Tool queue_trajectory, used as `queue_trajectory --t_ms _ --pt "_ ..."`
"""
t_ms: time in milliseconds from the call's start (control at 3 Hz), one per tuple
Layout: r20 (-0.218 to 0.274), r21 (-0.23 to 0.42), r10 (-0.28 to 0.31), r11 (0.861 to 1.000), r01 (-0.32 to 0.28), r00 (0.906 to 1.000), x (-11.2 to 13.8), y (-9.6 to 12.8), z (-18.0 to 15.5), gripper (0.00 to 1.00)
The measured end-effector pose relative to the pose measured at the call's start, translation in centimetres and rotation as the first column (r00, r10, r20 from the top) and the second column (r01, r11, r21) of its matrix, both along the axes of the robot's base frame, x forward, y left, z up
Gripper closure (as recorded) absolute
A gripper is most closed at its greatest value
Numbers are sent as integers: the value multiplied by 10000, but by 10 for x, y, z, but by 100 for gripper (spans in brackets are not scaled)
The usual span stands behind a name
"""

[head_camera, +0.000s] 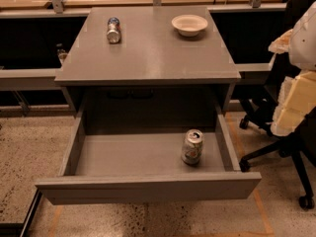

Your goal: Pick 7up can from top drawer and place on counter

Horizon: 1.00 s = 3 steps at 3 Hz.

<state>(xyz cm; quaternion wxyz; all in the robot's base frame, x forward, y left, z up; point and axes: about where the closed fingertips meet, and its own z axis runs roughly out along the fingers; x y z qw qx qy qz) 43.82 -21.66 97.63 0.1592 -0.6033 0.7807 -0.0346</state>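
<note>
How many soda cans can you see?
2. The 7up can stands in the open top drawer, right side. Another can lies on the counter, back left. Its front might hide more. The gripper is at the right edge, away from both.

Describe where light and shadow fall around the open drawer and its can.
Camera view: warm light; the counter shadows the recess behind the top drawer; the 7up can glints on top; the tool is at the right edge.

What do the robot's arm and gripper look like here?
Only part of the arm shows, at the right edge: a rounded white shell above blocky cream-yellow segments. No cables or markings are visible. The gripper is in view.
</note>
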Motion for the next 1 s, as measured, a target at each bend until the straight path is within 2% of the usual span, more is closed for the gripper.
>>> queue_trajectory --t_ms 333,667,1000 --pt "109 25 30 10000 -31 9999 1 2 0 0" --pt "189 795 443 9958 -457 9988 12 9 -22 0" --pt "336 1603 672 9845 -717 9972 33 17 -51 0"
